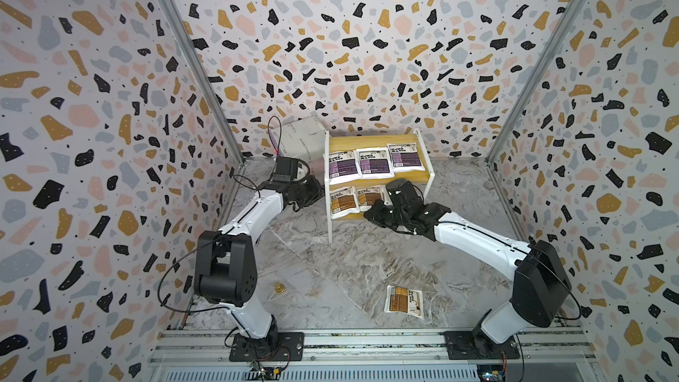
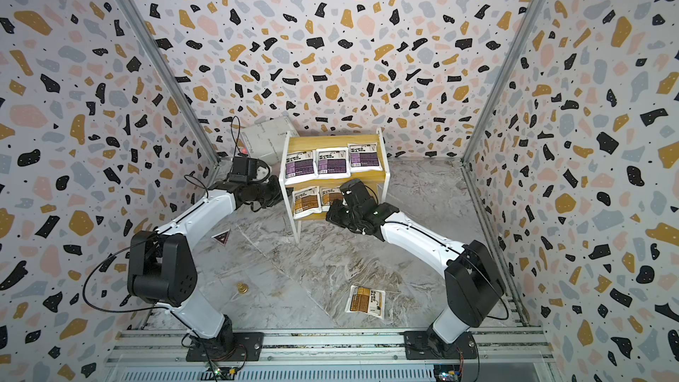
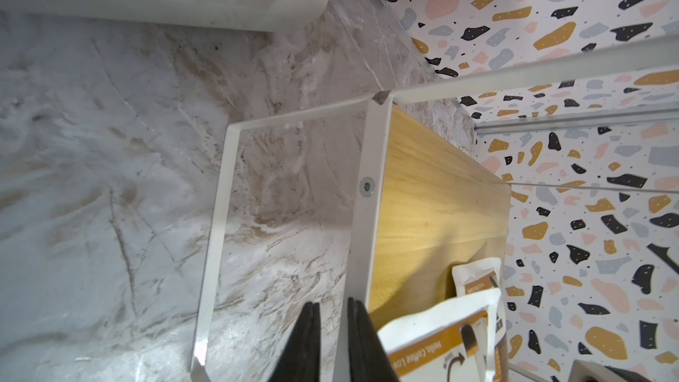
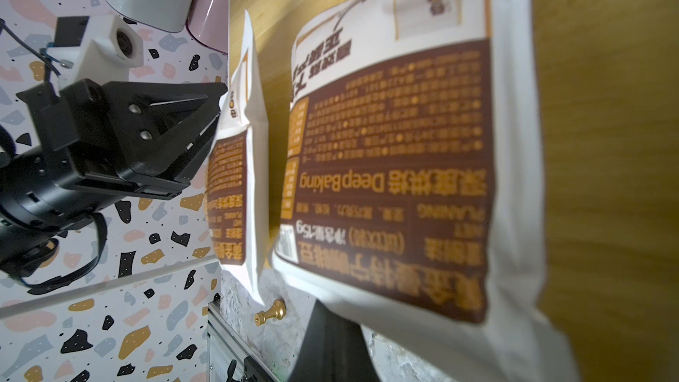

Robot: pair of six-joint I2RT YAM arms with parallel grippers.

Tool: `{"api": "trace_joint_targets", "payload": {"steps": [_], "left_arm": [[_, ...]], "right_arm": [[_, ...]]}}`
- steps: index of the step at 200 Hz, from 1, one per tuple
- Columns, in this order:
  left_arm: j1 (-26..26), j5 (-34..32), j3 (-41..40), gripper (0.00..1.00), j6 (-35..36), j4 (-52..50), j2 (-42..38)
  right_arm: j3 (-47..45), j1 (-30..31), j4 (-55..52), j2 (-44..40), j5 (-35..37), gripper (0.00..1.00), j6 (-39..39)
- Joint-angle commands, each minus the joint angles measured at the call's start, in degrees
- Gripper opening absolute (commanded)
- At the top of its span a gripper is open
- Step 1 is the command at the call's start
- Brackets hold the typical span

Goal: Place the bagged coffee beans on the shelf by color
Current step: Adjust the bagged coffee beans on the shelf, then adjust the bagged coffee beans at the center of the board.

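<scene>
The shelf (image 1: 367, 140) stands at the back of the marble table. Three purple-label coffee bags (image 1: 374, 162) lie on its upper board. Two brown-label bags are on the lower board, one at the left (image 1: 343, 200) and one beside it (image 1: 369, 195). My right gripper (image 1: 370, 214) is shut on the lower edge of that second bag (image 4: 385, 159); only one of its fingers (image 4: 330, 343) shows under the bag. My left gripper (image 3: 332, 310) sits at the shelf's left white frame leg (image 3: 367, 185), its jaws a little apart astride the leg's edge. Another brown bag (image 1: 404, 299) lies flat near the table's front.
Stacked white and pink boxes (image 1: 301, 141) stand behind the shelf's left side, close to my left wrist. A small gold knob (image 1: 280, 287) lies on the table at front left. A dark triangular sticker (image 2: 221, 237) lies beside my left arm. Patterned walls close in three sides.
</scene>
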Motion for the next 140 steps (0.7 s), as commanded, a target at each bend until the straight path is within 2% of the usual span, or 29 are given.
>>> {"api": "trace_joint_targets", "payload": {"steps": [1,44,93,112,140], "left_arm": [[1.3,0.5,-1.3,0.29,0.9,-0.2,-3.9],[4.2,-1.4,-5.2,0.38,3.5,-4.7,-12.3],[3.7,-2.2,-16.1,0.45,3.6,-9.6,-26.4],[-0.2,-2.1,-21.1,0.48,3.3,-12.0,-33.1],[-11.0,-4.1,-28.0,0.54,0.0,-15.1,-41.9]], "right_arm": [[-1.5,-0.1,-1.8,-5.9,0.0,0.04,-0.2],[-7.2,0.8,-6.6,-14.4,-0.6,0.18,-0.4],[-14.3,0.8,-16.8,-26.4,-2.8,0.45,-3.0],[-17.7,0.6,-21.2,-30.6,-5.6,0.52,-3.6],[-23.6,0.5,-26.8,-35.2,-11.4,0.55,-1.8]]}}
